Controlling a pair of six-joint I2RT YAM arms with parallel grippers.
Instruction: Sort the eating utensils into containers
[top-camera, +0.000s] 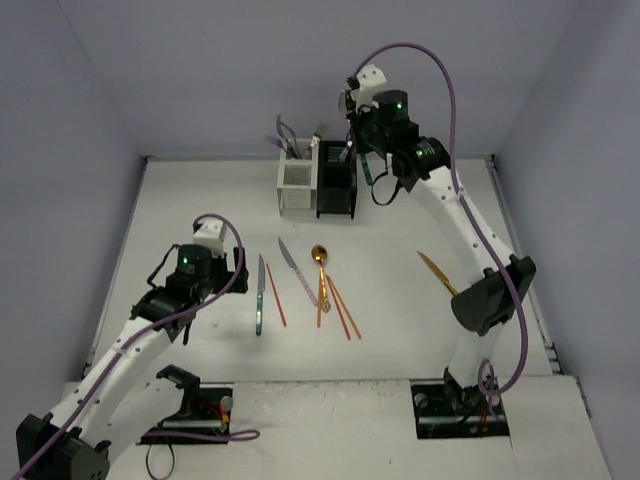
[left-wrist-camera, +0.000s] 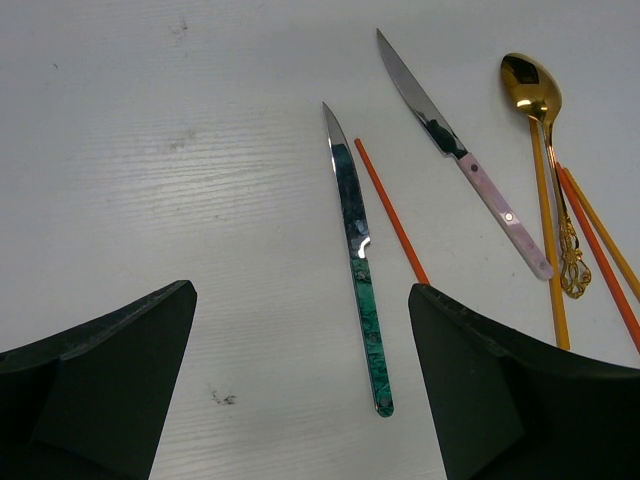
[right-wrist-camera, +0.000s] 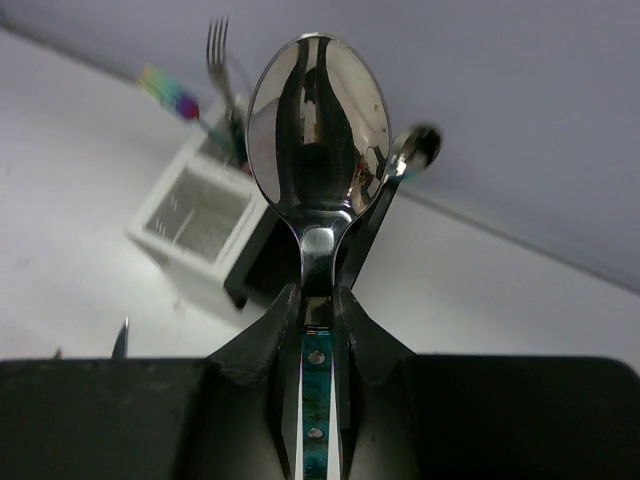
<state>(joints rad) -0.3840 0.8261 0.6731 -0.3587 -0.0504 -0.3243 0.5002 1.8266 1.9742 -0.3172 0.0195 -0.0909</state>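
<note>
— Pinching a polished silver spoon (right-wrist-camera: 318, 120) with a teal handle in the right gripper (right-wrist-camera: 318, 310), fingers narrowed on that handle, hovering over the black slotted rectangular caddy (top-camera: 336, 188) by the table's far edge.

— Likely calling for lowering straight in, then letting go. Meanwhile holding the left gripper (left-wrist-camera: 300, 375) wide above the teal-handled steel knife (left-wrist-camera: 362, 290), lying mid-table toward the left edge.
</note>
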